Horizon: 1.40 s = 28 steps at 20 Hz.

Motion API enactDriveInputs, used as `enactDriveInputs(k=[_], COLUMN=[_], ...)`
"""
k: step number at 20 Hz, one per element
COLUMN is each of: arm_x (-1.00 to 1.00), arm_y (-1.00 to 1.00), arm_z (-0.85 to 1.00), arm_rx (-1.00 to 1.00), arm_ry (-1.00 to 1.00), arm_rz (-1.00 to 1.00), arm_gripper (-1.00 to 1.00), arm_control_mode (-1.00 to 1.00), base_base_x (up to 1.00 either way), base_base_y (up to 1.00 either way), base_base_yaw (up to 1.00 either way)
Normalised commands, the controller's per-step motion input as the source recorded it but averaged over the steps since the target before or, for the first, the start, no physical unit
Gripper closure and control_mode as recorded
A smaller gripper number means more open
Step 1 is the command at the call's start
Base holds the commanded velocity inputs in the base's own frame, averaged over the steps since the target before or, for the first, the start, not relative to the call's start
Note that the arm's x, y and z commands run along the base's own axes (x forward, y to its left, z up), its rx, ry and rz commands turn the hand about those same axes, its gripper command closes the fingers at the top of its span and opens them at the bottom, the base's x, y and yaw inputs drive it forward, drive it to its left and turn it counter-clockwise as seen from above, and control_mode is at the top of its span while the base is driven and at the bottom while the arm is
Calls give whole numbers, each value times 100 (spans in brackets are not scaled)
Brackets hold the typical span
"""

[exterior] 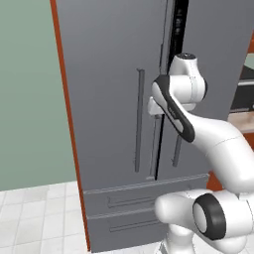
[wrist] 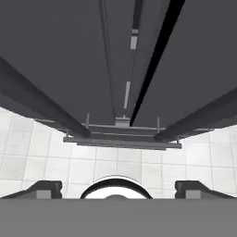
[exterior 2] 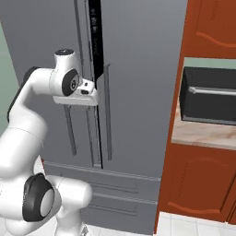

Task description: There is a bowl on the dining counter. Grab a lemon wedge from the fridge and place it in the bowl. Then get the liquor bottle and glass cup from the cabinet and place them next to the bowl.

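Note:
The grey fridge [exterior: 109,99] [exterior 2: 138,69] has two tall doors with a dark gap [exterior: 171,39] [exterior 2: 95,37] between them. My gripper [exterior: 155,106] [exterior 2: 90,94] [wrist: 118,187] sits right at that gap, at mid-height between the two vertical door handles [exterior: 139,119] [exterior 2: 107,110]. It points down along the doors and is open, with its fingertips [wrist: 46,187] wide apart and nothing between them. In the hand view the handles [wrist: 41,99] run past on either side. The bowl, lemon wedge, liquor bottle and glass cup are out of view.
Two drawers [exterior: 144,201] [exterior 2: 115,189] close off the fridge's bottom. To the right stand orange-brown cabinets [exterior 2: 207,23], a black microwave [exterior 2: 207,94] in a niche, and a short counter [exterior 2: 198,133]. A green wall [exterior: 30,99] and white tiled floor [exterior: 39,213] lie to the left.

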Motion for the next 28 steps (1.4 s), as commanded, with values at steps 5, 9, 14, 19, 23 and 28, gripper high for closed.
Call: enactDriveInputs(k=[5,9,14,19,23,28], arm_x=[0,0,0,0,0,0], arm_y=[0,0,0,-15,-54,-53], arm_z=[0,0,0,0,0,0], arm_rx=[0,0,0,0,0,0], arm_ry=[0,0,0,-9,-26,-29], arm_rz=[0,0,0,0,-3,-5], arm_gripper=[-100,-100,-100,-100,-100,-100], arm_control_mode=[100,100,-100,-100,-100,-100], base_base_x=[-72,-34,0,0,0,0], base_base_y=[0,0,0,0,0,0], base_base_yaw=[0,0,0,0,0,0])
